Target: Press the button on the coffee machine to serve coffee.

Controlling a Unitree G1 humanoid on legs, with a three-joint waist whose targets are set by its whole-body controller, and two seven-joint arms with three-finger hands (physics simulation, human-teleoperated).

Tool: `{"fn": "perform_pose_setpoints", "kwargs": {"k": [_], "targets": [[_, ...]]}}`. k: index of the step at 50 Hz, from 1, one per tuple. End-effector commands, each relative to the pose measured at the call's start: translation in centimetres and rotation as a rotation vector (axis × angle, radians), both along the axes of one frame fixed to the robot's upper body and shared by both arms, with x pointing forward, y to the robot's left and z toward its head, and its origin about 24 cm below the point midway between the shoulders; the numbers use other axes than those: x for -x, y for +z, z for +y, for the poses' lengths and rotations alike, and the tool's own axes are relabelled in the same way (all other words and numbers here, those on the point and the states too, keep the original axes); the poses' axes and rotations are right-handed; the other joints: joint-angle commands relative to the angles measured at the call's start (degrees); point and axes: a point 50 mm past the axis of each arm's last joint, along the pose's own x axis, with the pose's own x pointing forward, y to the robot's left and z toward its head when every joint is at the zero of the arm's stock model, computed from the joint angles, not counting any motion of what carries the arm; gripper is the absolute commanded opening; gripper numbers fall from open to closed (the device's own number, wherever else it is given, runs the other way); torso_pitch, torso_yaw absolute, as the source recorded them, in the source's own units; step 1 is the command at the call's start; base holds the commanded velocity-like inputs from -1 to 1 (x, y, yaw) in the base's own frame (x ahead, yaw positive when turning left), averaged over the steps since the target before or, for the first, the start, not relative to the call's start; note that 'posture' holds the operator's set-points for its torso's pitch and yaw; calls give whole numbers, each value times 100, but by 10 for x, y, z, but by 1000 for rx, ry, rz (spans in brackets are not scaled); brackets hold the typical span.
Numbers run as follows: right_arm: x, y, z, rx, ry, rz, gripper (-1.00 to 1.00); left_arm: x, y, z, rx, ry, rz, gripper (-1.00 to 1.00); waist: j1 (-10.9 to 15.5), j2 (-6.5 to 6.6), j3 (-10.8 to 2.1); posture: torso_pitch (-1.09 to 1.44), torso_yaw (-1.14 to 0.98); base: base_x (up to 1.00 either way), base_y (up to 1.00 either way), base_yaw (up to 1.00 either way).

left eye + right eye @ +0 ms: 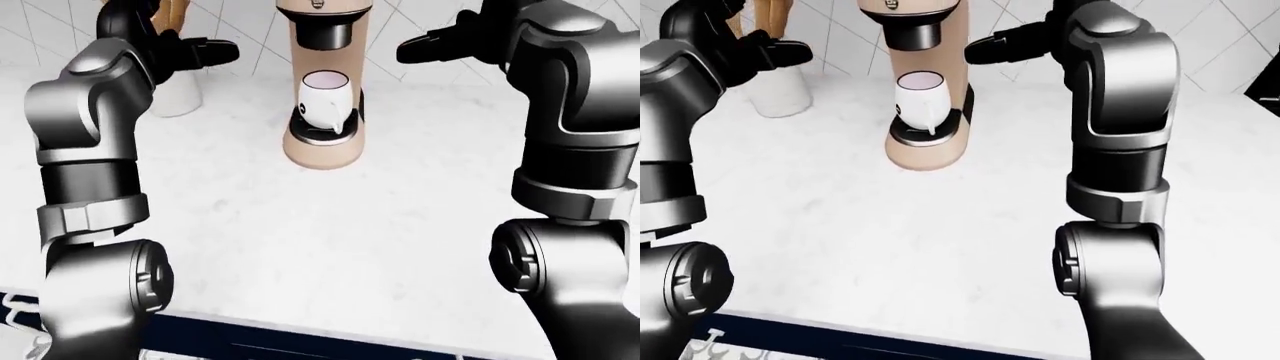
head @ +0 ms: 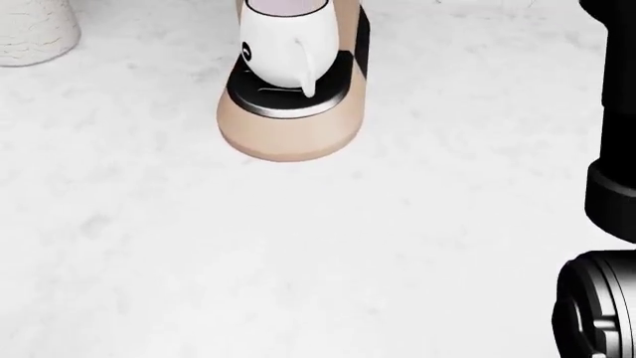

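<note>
The beige coffee machine [image 1: 322,142] stands on the white counter at the top middle of the left-eye view; its top is cut off by the picture's edge. A small dark part [image 1: 890,5] on its head may be the button. A white mug [image 1: 325,99] sits on its drip tray under the spout, also seen in the head view [image 2: 283,45]. My left hand [image 1: 205,52] is raised left of the machine, fingers open and empty. My right hand [image 1: 428,46] is raised right of the machine, open, fingers pointing at its head without touching it.
A white holder [image 1: 180,94] with wooden utensils stands left of the machine, behind my left hand. The white marble counter [image 1: 330,247] ends in a dark edge [image 1: 300,334] at the bottom. My right forearm [image 2: 611,149] fills the head view's right edge.
</note>
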Motion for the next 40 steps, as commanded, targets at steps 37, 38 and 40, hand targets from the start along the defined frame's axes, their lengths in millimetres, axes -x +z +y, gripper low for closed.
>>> {"fn": "perform_pose_setpoints", "kwargs": {"k": [37,38,40], "targets": [[1,15,-2,7,1,-78,100,5,24,-7,-16,-27,-108,100,71,-7,-757,-18,0,0,0,0],[0,15,-1,8,2,-77,100,6,25,-8,-17,-27,-104,100,69,-8,-783,-19,0,0,0,0],[0,15,0,7,4,-78,100,4,22,-7,-14,-30,-103,100,68,-7,-839,-21,0,0,0,0]]}}
